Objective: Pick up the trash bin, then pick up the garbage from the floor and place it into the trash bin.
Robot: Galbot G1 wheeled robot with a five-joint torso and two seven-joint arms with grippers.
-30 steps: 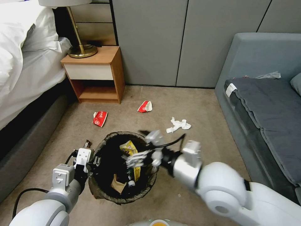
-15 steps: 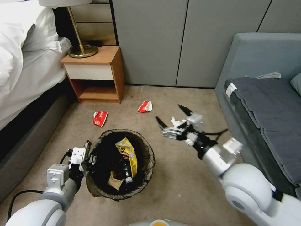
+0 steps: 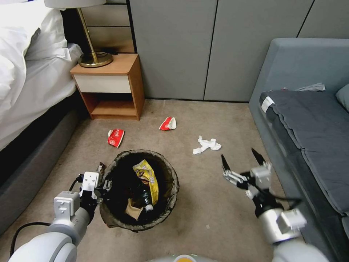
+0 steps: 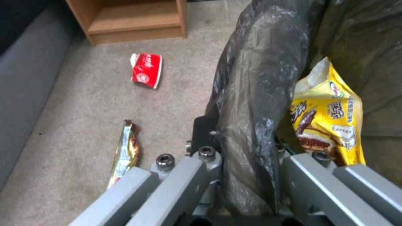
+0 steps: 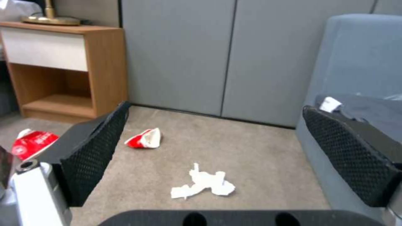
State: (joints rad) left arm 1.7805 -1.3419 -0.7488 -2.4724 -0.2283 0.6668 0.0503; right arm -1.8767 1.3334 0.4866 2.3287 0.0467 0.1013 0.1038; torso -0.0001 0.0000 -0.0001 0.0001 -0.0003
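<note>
The trash bin (image 3: 173, 181), lined with a dark bag, is held up off the floor (image 3: 203, 203). My left gripper (image 3: 105, 183) is shut on its near-left rim; the left wrist view shows the liner (image 4: 255, 94) pinched in that gripper (image 4: 247, 147). Inside the bin lie a yellow wrapper (image 3: 147, 178), a bottle with a white cap (image 3: 147, 204) and brown paper (image 3: 132, 213). My right gripper (image 3: 240, 157) hovers open and empty to the right of the bin, near the sofa. Garbage on the carpet: a white tissue (image 3: 206, 144) (image 5: 205, 185), a red-white wrapper (image 3: 168, 123) (image 5: 144, 139), a red wrapper (image 3: 116, 137) (image 4: 146, 69) and a gold wrapper (image 4: 124, 150).
A wooden nightstand (image 3: 109, 83) with a brass lamp (image 3: 95, 58) stands at the back left beside the bed (image 3: 29, 83). A grey sofa (image 3: 309, 127) lines the right side, close to my right arm. Grey wall panels (image 3: 189, 47) close the back.
My right gripper has left the bin's mouth, swung right and drawn back toward the sofa, open. The yellow wrapper now rests in the bin. The left gripper kept its hold.
</note>
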